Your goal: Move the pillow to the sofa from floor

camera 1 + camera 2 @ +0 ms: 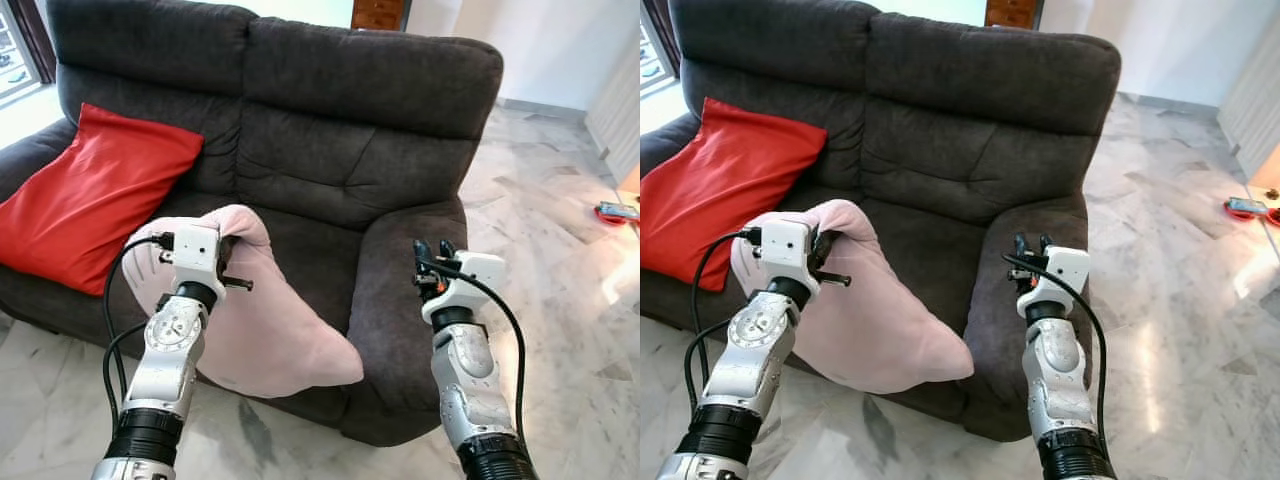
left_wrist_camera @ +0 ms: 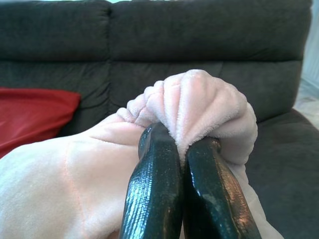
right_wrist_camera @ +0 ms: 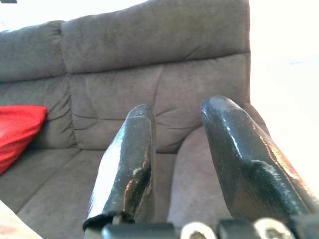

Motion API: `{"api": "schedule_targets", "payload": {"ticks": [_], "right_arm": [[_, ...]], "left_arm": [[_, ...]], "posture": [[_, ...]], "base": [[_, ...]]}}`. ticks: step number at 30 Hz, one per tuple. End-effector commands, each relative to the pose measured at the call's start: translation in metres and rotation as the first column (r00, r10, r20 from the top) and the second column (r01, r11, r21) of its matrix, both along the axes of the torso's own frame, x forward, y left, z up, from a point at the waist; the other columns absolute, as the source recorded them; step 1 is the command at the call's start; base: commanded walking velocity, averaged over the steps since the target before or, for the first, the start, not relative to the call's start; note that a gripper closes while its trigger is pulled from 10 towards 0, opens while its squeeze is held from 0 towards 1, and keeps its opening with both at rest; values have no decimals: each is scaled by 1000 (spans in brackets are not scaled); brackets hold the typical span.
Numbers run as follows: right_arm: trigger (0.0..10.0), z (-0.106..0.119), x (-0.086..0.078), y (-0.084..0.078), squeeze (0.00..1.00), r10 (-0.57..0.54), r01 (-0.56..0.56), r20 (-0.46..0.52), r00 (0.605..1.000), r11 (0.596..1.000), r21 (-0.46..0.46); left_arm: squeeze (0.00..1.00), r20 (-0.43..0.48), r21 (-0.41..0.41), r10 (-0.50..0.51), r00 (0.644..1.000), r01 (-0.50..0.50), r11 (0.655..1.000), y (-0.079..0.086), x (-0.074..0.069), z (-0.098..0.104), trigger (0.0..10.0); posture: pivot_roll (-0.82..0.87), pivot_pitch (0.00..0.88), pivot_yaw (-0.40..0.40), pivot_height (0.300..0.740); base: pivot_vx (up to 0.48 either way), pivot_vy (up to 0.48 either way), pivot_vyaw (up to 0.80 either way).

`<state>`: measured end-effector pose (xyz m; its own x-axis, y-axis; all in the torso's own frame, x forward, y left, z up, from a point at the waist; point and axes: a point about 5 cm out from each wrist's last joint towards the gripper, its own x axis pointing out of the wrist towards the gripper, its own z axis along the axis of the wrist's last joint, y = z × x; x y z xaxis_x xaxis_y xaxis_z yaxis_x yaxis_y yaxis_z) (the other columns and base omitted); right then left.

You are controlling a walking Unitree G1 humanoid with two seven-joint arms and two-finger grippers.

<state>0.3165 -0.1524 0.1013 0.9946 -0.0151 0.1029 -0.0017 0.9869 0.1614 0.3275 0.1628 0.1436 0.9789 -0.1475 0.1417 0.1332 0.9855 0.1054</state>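
Pinching a bunched fold of the pink pillow (image 2: 199,107), my left gripper (image 2: 174,149) has its two black fingers pressed together on the plush fabric — the fold bulges out above the fingertips. From the head camera I see the pillow draped from that gripper at the front edge of the sofa (image 1: 330,150), its upper part over the seat cushion and its lower corner hanging down past the sofa's front toward the marble floor (image 1: 560,250). My right gripper (image 3: 179,124) is raised just before the sofa's right armrest, fingers spread apart and holding nothing. A red cushion (image 1: 95,195) leans against the backrest at the sofa's left end, just beside the pillow. Farther off, near the right edge of the floor, lies a small red object (image 1: 617,212) — too small to tell what.
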Motion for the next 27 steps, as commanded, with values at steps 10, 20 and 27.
{"api": "schedule_targets", "payload": {"ticks": [10, 20, 27], "right_arm": [[10000, -14, 3, -2, 0, 56, -65, -117, 992, 995, -79], [10000, -41, -7, -37, 0, 158, -274, -356, 921, 913, -302], [10000, -48, -17, -41, 0, 284, -480, -452, 845, 777, -408]], "left_arm": [[0, 135, -20, -46, 990, 49, 999, -10, 2, 35, 10000], [0, 128, -21, -60, 990, 63, 998, -12, 3, 35, 10000], [0, 119, -14, -101, 988, 103, 995, -17, 4, 35, 10000]], "posture": [[54, 0, -63, 740], [40, 0, -57, 740], [34, 0, -54, 740]], "base": [[0, 0, 0], [0, 0, 0], [0, 0, 0]]}}
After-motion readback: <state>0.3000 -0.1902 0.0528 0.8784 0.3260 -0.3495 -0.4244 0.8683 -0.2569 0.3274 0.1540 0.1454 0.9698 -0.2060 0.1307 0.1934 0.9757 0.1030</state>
